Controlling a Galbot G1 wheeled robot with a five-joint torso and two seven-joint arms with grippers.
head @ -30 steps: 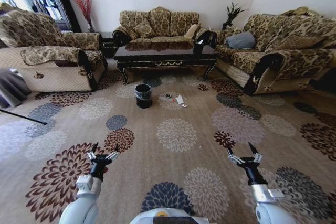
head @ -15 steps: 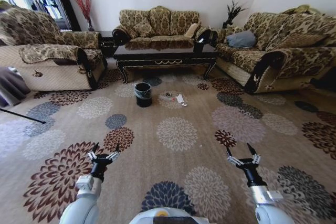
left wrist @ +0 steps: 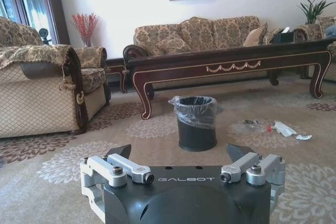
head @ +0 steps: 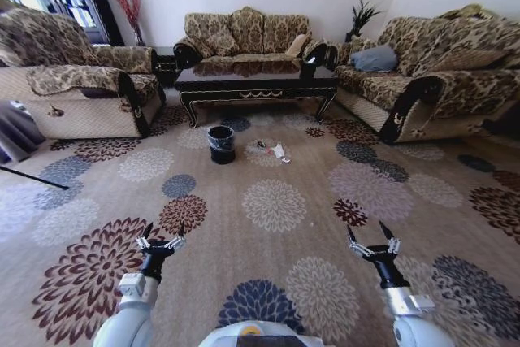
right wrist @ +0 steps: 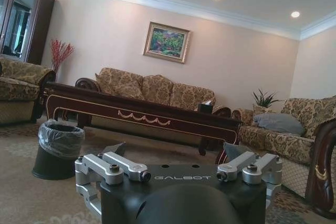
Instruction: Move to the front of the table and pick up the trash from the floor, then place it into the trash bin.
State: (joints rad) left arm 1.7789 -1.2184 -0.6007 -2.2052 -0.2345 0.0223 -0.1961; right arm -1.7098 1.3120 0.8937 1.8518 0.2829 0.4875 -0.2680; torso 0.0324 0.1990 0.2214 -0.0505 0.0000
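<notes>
About as near the table (head: 256,85) as before, view almost unchanged.

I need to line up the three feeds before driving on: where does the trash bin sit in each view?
Head view: the trash bin stands on the carpet left of centre, ahead of the table.
Left wrist view: bin near centre, before the table.
Right wrist view: bin at the left edge, before the table.
Shared landmark: the table's gold scroll trim.
</notes>
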